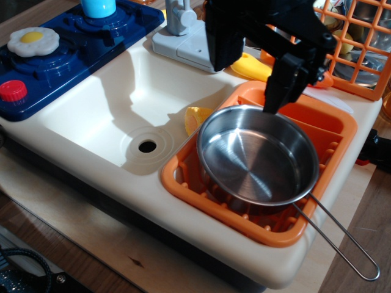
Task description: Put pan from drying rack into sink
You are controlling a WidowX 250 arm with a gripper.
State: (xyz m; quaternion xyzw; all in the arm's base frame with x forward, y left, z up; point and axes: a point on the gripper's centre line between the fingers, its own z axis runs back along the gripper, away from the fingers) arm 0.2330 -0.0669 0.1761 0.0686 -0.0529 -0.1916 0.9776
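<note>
The shiny steel pan (258,162) sits in the orange drying rack (339,146) at the right, its wire-loop handle (342,241) sticking out to the lower right past the counter edge. The cream-white sink (116,113) with its round drain hole (147,146) lies to the left of the rack. My black gripper (247,88) hangs open just above the pan's far rim. One finger (223,52) is above the rack's far-left corner and the other finger (281,88) reaches down to the pan's back rim. It holds nothing.
A yellow toy piece (197,117) lies in the sink against the rack. A dark blue toy stove (67,55) with a fried egg (33,41) and red knob (13,90) is at the left. A grey faucet base (183,39) and an orange wire basket (357,49) stand behind.
</note>
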